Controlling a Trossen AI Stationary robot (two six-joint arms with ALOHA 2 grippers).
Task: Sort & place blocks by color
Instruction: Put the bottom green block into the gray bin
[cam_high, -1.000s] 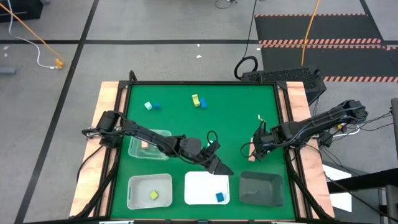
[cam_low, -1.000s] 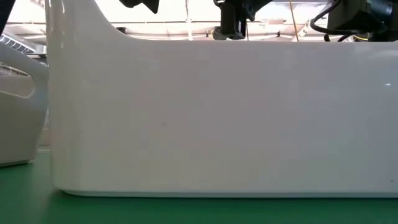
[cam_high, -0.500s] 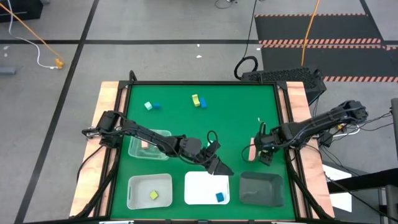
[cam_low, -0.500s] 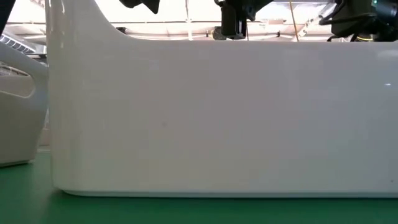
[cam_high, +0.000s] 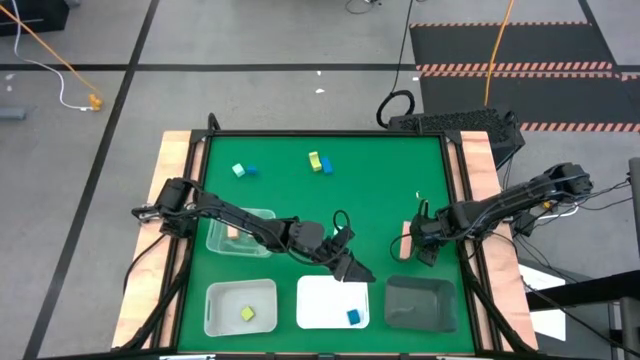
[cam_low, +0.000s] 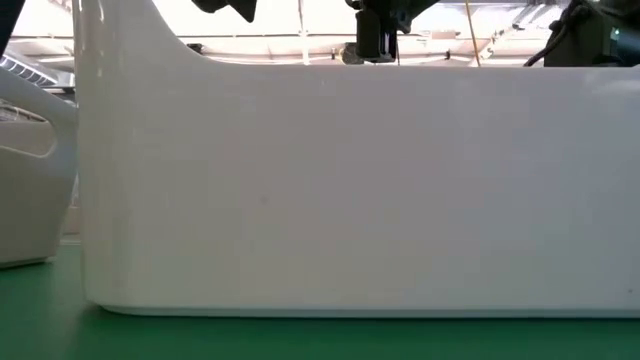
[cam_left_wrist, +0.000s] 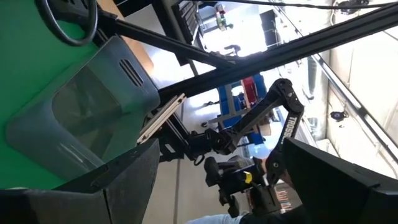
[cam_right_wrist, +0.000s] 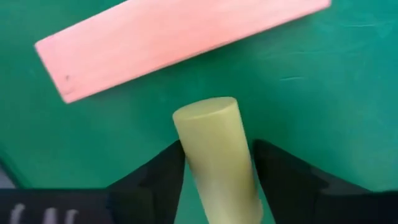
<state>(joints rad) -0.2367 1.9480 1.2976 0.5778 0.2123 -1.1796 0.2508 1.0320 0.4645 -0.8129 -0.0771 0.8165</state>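
Note:
My right gripper (cam_high: 424, 249) is near the table's right edge, closing on a yellow-green cylinder block (cam_right_wrist: 214, 143). A salmon-pink bar (cam_right_wrist: 174, 43) lies flat on the mat just beyond it, and in the high view it (cam_high: 406, 238) is left of the gripper. My left gripper (cam_high: 352, 268) hangs open over the far rim of the white tray (cam_high: 318, 305) and holds nothing. Loose on the far mat are a mint (cam_high: 238, 170) and blue (cam_high: 250, 170) pair and a yellow-green (cam_high: 314, 158) and blue (cam_high: 326, 166) pair. My right gripper has the yellow-green cylinder between its two fingers (cam_right_wrist: 165, 168), which lie along its length and come at it from above. The cylinder's round free end (cam_right_wrist: 205, 115) sticks out past the fingertips toward the mat. Whether that end touches the mat, I cannot tell.
A clear tray (cam_high: 262, 216) holds a pink block (cam_high: 232, 232). The near-left tray (cam_high: 215, 300) holds a yellow-green block (cam_high: 247, 314) and the white tray a blue one (cam_high: 353, 317). A dark tray (cam_high: 420, 302) sits near right. The white tray's wall (cam_low: 350, 180) fills the low view.
My right gripper has shifted a little toward the table's right and near edges, which uncovers more of the pink bar. My left arm has kept still.

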